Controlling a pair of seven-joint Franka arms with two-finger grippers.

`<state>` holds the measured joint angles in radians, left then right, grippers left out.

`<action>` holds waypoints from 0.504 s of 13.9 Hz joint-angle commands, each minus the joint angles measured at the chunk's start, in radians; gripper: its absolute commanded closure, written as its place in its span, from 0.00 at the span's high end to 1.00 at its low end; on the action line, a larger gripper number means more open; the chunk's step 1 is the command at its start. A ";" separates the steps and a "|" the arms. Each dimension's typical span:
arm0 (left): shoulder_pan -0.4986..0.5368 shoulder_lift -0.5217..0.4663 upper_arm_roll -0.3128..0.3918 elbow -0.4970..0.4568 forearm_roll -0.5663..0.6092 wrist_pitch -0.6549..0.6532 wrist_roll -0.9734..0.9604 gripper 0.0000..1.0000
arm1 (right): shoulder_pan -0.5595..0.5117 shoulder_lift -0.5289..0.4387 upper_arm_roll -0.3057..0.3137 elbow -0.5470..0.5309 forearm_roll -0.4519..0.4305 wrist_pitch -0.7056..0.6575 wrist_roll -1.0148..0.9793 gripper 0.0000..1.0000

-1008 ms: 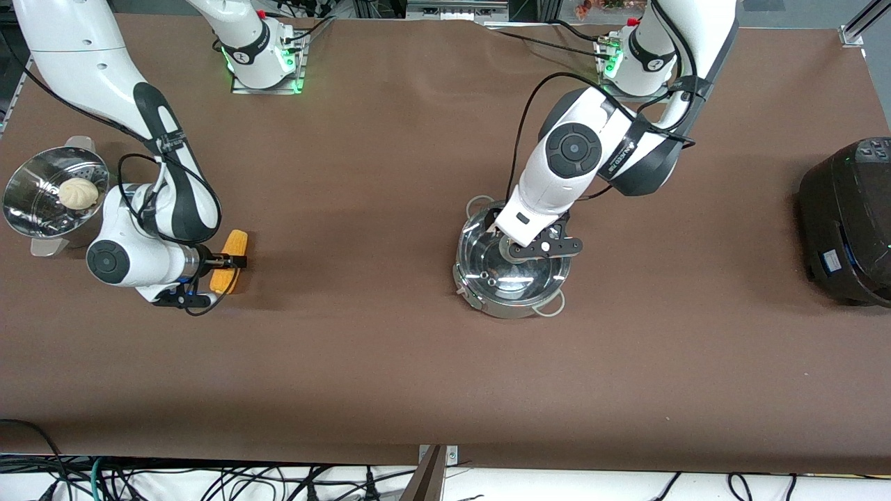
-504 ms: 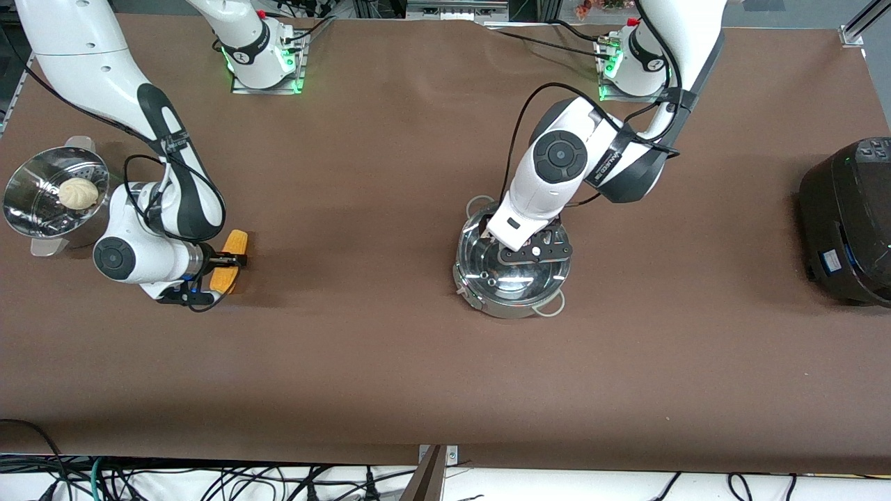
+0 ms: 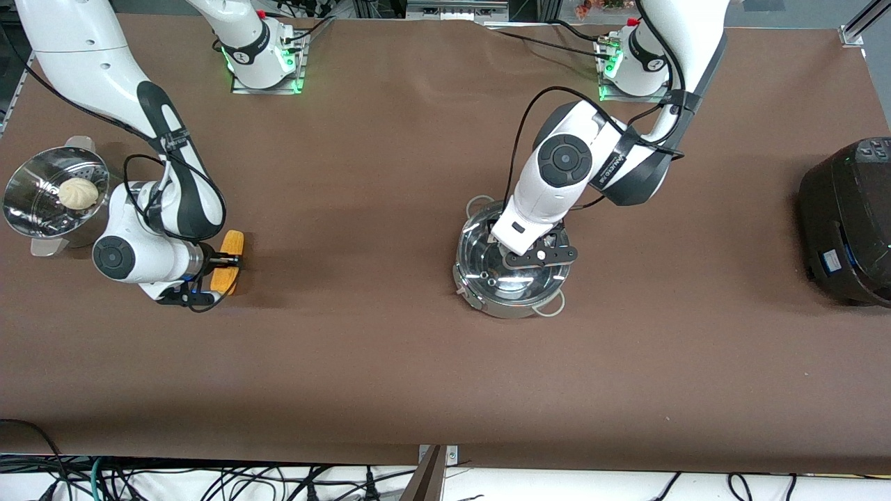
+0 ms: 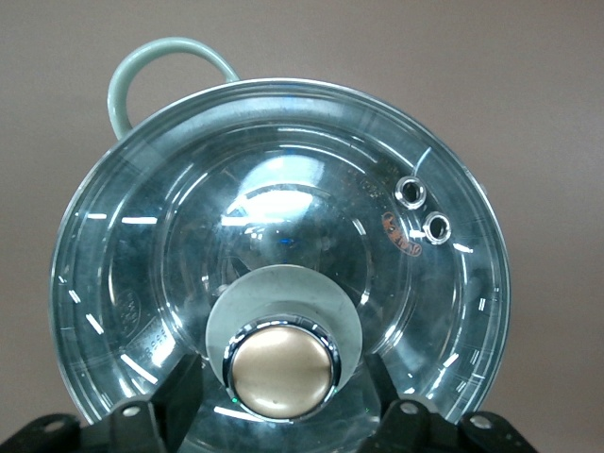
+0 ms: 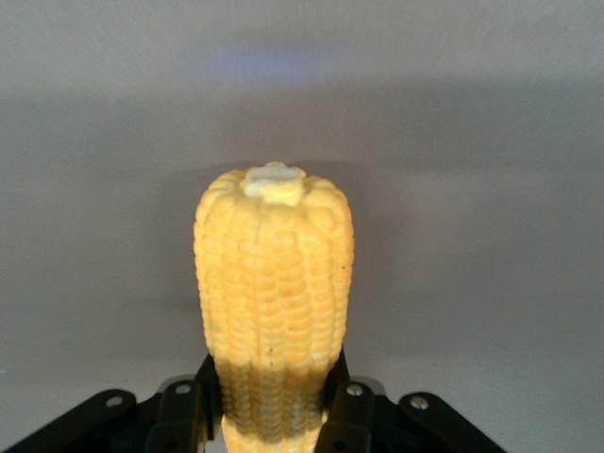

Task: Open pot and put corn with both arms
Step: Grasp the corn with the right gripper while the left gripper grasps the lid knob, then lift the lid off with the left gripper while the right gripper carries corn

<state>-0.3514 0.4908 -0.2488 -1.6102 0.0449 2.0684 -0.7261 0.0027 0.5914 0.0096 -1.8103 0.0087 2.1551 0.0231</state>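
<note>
The left claw (image 3: 527,245) is lowered over the middle of the pot (image 3: 510,268), directly above the clear glass lid (image 4: 283,255). In the left wrist view the copper-coloured knob (image 4: 281,368) is seen between the two black fingers (image 4: 184,392), which stand on either side of its pale collar; whether they press on the knob cannot be told. The lid is seated on the pot, and one pale loop handle (image 4: 156,66) sticks out past the rim. Two small vent holes (image 4: 424,208) are set in the glass near the rim. The pot stands near the middle of the counter (image 3: 390,362), toward the left arm's end.

The right claw (image 3: 221,261) is down at the counter near the right arm's end, closed narrowly on the corn cob (image 3: 227,261). In the right wrist view the cob (image 5: 274,311) is gripped low on its body between the two fingers (image 5: 203,392), with its blunt end pointing away from the claw. Part of the cob sticks out on each side of the fingers in the front view.

A perforated steel steamer (image 3: 31,209) with a pale round bun (image 3: 77,193) in it stands at the counter's edge, just beside the right arm. A large black cooker (image 3: 849,223) sits at the left arm's end, well apart from the pot.
</note>
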 commanded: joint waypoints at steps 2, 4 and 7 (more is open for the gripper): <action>-0.024 0.014 0.020 0.027 0.039 -0.005 -0.021 0.75 | 0.000 -0.061 0.018 0.058 0.008 -0.079 -0.014 0.01; -0.024 0.017 0.022 0.027 0.039 -0.005 -0.021 0.71 | 0.000 -0.061 0.036 0.129 0.010 -0.171 0.001 0.01; -0.026 0.018 0.026 0.029 0.039 -0.005 -0.021 0.67 | 0.000 -0.065 0.055 0.224 0.011 -0.274 0.001 0.01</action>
<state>-0.3560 0.4944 -0.2398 -1.6102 0.0452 2.0684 -0.7261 0.0070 0.5294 0.0510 -1.6499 0.0089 1.9525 0.0247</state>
